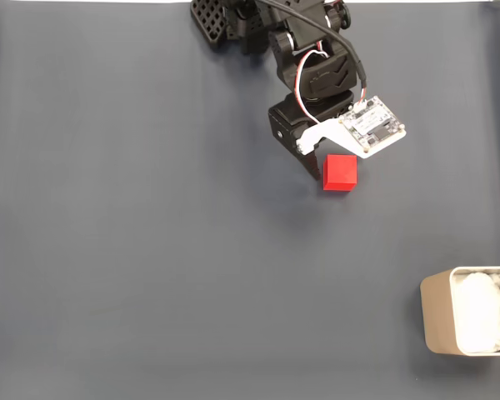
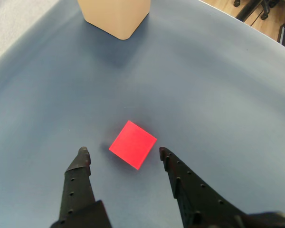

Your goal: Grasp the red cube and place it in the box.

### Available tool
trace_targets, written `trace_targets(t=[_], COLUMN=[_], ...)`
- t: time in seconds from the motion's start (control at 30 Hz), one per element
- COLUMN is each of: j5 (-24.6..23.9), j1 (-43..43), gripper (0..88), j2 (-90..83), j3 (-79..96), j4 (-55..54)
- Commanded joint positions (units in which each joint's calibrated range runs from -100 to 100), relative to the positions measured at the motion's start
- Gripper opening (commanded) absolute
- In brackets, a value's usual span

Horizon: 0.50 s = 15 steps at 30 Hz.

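Note:
The red cube [image 1: 340, 172] lies on the dark blue-grey cloth just below the arm in the fixed view. In the wrist view the red cube [image 2: 133, 144] sits turned corner-on, level with my two black fingertips and touching neither. My gripper [image 2: 123, 153] is open, one finger [image 2: 83, 161] to the cube's left and the other to its right. In the fixed view the gripper [image 1: 332, 167] is partly hidden under the white camera mount. The box [image 1: 467, 321] stands at the lower right edge with white lumpy material inside. In the wrist view the box [image 2: 115, 16] is straight ahead.
The arm's base [image 1: 233, 21] sits at the top middle of the fixed view. Open cloth [image 1: 150, 250] stretches between cube and box. In the wrist view, the cloth's far edge, wooden floor and chair wheels [image 2: 256, 9] show at the top right.

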Motion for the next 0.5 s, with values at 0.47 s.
trace_targets(t=[0.47], j5=[-0.83], j1=[-2.75], gripper=[34.2], j2=[2.89], j3=[-0.92], j4=[-2.32])
